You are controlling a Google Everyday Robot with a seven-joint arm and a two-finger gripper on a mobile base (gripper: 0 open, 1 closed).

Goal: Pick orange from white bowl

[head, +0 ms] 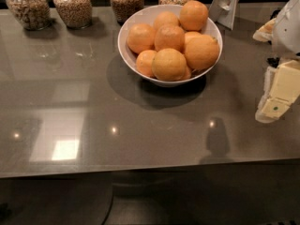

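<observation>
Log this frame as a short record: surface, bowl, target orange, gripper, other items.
countertop: grey, glossy
white bowl: back centre, heaped with fruit
orange: large one on the bowl's right side, untouched
gripper: right edge of view, above the countertop, apart from the bowl
glass jars: four along the back edge, filled

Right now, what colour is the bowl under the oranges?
White bowl, clearest in camera view; gripper off to its right.

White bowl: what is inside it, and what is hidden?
The white bowl holds about eight piled oranges; the orange with a stem nub lies on top, at right. Lower fruit and the bowl's bottom are covered. The gripper is right of the bowl, apart.
</observation>
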